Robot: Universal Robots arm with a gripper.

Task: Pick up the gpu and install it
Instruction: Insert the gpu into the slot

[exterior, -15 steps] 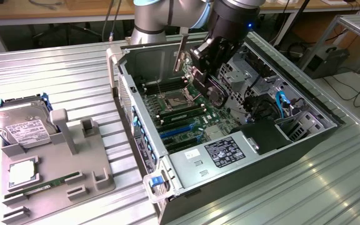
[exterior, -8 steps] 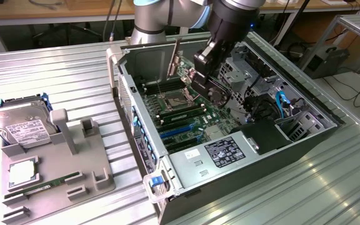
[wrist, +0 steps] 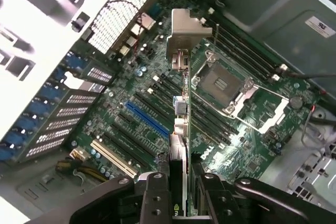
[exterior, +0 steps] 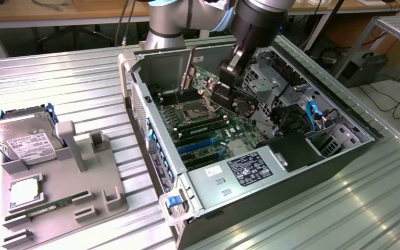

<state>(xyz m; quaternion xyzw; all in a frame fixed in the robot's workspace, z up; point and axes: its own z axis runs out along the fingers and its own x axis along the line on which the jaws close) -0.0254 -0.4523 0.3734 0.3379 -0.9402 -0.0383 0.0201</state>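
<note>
While the arm hangs inside the open computer case (exterior: pixel 255 208), I can see the jaws clenched on the gpu (wrist: pixel 180 129), gripping it by its upper edge. So the pick-up is done. The card is held edge-down above the motherboard (wrist: pixel 118 106), just beside the processor socket (wrist: pixel 220 85). Its silver bracket (wrist: pixel 186 32) points toward the board's rear ports and its round fan (exterior: pixel 242 105) faces outward. I judge it's clear of the board, not in any slot. The long blue slot (wrist: pixel 148 119) on the board sits empty, so seating the card is what's left.
</note>
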